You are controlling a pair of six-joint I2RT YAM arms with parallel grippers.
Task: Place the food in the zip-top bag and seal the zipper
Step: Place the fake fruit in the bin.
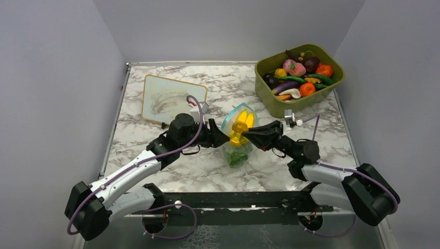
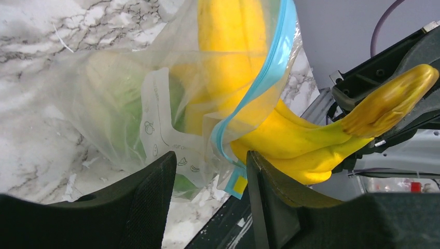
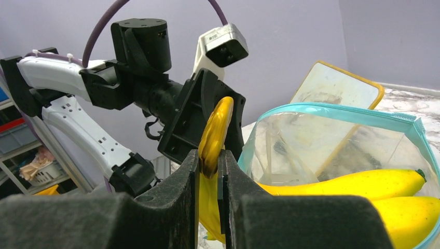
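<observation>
The clear zip-top bag (image 1: 234,147) stands mid-table with its mouth open; its teal zipper (image 1: 227,120) rims the mouth. The green lettuce (image 1: 237,156) lies in the bag's bottom. The yellow bananas (image 1: 241,128) are partly inside the mouth. My right gripper (image 1: 248,134) is shut on the banana stem (image 3: 215,129); the banana bodies (image 3: 363,187) reach into the bag (image 3: 311,150) under the zipper (image 3: 332,109). My left gripper (image 1: 220,137) is at the bag's left edge. Its jaws stand apart (image 2: 210,161), with the zipper's corner (image 2: 270,72) and bananas (image 2: 290,140) between and above them.
An olive-green tub (image 1: 270,101) holding several toy foods stands at the back right. A wood-framed white board (image 1: 174,98) lies at the back left, also behind the bag in the right wrist view (image 3: 337,85). The arms meet close together at the bag.
</observation>
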